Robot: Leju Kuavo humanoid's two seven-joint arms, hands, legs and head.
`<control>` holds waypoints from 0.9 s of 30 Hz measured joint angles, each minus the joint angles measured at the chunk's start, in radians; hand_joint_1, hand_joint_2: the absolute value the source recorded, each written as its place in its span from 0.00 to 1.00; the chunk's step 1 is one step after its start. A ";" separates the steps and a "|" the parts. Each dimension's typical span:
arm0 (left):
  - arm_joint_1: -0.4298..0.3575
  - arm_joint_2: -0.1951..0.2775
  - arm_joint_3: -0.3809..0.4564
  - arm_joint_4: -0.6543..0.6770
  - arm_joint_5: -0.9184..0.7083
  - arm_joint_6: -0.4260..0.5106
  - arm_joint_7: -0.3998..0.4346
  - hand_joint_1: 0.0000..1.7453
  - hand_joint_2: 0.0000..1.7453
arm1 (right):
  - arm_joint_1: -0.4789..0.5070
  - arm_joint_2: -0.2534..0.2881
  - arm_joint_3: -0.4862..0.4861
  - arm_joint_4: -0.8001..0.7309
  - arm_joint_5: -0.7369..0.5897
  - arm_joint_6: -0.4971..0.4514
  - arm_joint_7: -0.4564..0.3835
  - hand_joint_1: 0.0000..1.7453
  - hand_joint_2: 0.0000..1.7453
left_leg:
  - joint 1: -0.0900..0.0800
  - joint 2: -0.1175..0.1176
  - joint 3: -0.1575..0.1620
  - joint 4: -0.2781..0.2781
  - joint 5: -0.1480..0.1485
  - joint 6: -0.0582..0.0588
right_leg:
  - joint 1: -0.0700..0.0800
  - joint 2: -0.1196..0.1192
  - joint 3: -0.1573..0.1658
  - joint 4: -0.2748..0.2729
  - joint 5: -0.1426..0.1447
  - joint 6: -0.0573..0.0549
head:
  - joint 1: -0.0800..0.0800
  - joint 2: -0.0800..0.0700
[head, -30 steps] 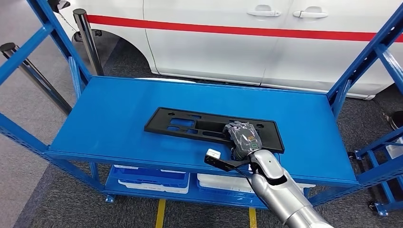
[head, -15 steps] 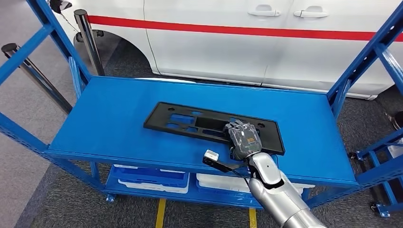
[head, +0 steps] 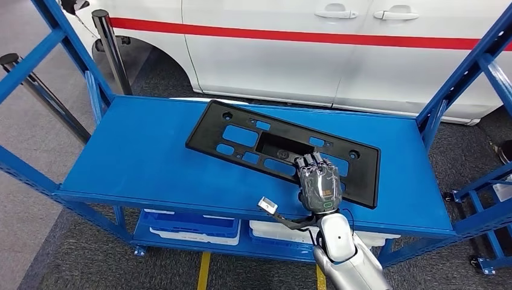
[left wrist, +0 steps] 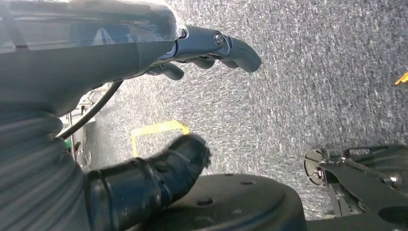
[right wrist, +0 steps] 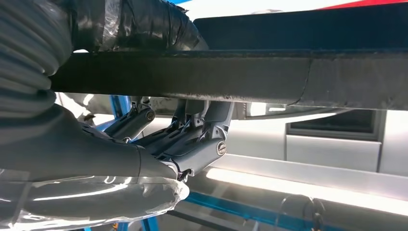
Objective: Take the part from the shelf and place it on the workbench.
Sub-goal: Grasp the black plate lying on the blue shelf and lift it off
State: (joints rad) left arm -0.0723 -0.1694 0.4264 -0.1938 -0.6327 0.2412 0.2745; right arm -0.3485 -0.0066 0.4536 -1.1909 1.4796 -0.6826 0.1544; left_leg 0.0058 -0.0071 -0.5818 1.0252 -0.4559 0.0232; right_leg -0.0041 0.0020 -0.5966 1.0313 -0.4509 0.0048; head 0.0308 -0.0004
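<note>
Head view: my right hand (head: 318,184) grips the near edge of the black part (head: 284,148), tilted up above the blue shelf (head: 133,157). Left wrist view: my left hand (left wrist: 144,62) hangs over grey floor (left wrist: 312,72), fingers loosely apart, holding nothing. Right wrist view: thumb and fingers (right wrist: 192,139) clamp the part's edge.

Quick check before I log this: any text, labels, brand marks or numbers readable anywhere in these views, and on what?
None can be read.
The black part held by the right hand: no lettering that shows.
White vehicle behind the shelf: a red stripe, no words or numbers in view.
Green mark on the back of the right hand: too small to read.
Left hand: no markings.
</note>
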 joint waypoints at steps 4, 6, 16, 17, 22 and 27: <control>-0.005 -0.006 0.000 0.000 -0.007 -0.007 0.003 0.00 1.00 | 0.020 0.007 -0.016 -0.038 0.004 -0.001 -0.008 0.98 1.00 | 0.005 0.004 -0.008 -0.013 0.019 0.022 | -0.004 0.000 -0.042 0.114 -0.098 0.017 | 0.001 0.000; -0.006 -0.006 0.000 0.000 -0.009 -0.014 0.004 0.00 1.00 | 0.029 0.008 -0.022 -0.049 0.004 -0.002 -0.008 0.98 1.00 | 0.003 0.006 -0.019 -0.009 0.025 0.026 | -0.007 0.000 -0.081 0.233 -0.161 0.021 | 0.001 0.000; -0.030 -0.012 -0.019 0.000 -0.079 -0.051 0.044 0.00 1.00 | 0.115 -0.008 -0.049 -0.154 0.005 -0.005 0.031 0.98 1.00 | 0.000 0.002 -0.059 0.000 0.060 -0.015 | -0.005 -0.001 0.069 -0.010 -0.051 -0.006 | 0.000 0.000; -0.033 -0.014 -0.023 0.000 -0.082 -0.052 0.047 0.00 1.00 | 0.129 -0.011 -0.054 -0.167 0.005 -0.005 0.031 0.98 1.00 | 0.001 0.001 -0.068 0.013 0.041 -0.020 | -0.007 -0.002 0.061 -0.012 -0.042 -0.014 | 0.000 0.000; -0.043 -0.014 -0.028 0.000 -0.086 -0.054 0.051 0.00 1.00 | 0.171 -0.014 -0.074 -0.213 0.005 -0.005 0.011 0.98 1.00 | 0.002 0.001 -0.117 0.259 -0.145 -0.029 | -0.003 -0.005 0.001 -0.011 0.006 -0.034 | -0.002 0.000; -0.050 -0.015 -0.028 0.000 -0.086 -0.062 0.052 0.00 1.00 | 0.182 -0.014 -0.077 -0.231 0.005 -0.005 0.003 0.98 1.00 | -0.004 0.001 0.073 0.057 -0.071 -0.012 | 0.003 -0.005 -0.056 0.005 0.045 -0.024 | -0.001 0.000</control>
State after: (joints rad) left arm -0.1220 -0.1846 0.3982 -0.1938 -0.7183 0.1789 0.3262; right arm -0.1662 -0.0203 0.3766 -1.4221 1.4851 -0.6874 0.1572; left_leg 0.0022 -0.0060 -0.5093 1.0822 -0.5273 0.0115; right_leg -0.0011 -0.0032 -0.6526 1.0361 -0.4064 -0.0191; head 0.0294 -0.0004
